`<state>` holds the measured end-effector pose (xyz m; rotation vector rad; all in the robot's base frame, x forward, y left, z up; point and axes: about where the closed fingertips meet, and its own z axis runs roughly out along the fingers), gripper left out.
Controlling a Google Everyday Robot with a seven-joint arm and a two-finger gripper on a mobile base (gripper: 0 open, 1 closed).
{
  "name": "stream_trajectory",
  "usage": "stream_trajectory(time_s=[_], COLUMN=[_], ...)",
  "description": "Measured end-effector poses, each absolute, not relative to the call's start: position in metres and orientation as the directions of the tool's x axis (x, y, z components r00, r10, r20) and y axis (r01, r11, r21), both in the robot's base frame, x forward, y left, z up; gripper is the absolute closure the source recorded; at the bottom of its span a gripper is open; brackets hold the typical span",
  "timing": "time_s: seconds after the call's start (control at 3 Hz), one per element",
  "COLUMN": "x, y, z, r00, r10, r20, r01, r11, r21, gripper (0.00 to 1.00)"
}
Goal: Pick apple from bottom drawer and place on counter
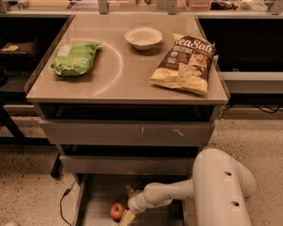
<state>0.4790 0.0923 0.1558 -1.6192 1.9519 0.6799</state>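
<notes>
The apple (116,211), small and red, lies on the grey floor of the open bottom drawer (96,197) at the bottom of the camera view. My gripper (127,214) reaches down into that drawer from the right on a white arm. It sits right beside the apple, on its right side, with a yellowish fingertip (127,217) low by the frame edge. The counter (127,74) is the tan top of the cabinet with a faint curved white line.
On the counter lie a green chip bag (74,58) at left, a white bowl (143,36) at the back and a yellow-brown chip bag (185,64) at right. Two shut grey drawers (127,133) sit above the open one. A black cable (63,204) lies on the floor at left.
</notes>
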Motion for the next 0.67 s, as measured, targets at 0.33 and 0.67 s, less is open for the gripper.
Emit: stream_trajectory(time_s=[0.33, 0.67], x=[0.4786, 0.4776], y=[0.0923, 0.0948], z=[0.1549, 0.1491], r00=[-0.160, -0.168], r10=[-0.729, -0.711], r20=[-0.665, -0.683], r01=[-0.985, -0.983], r11=[0.165, 0.174], r21=[0.056, 0.060], gripper=[0.00, 0.00])
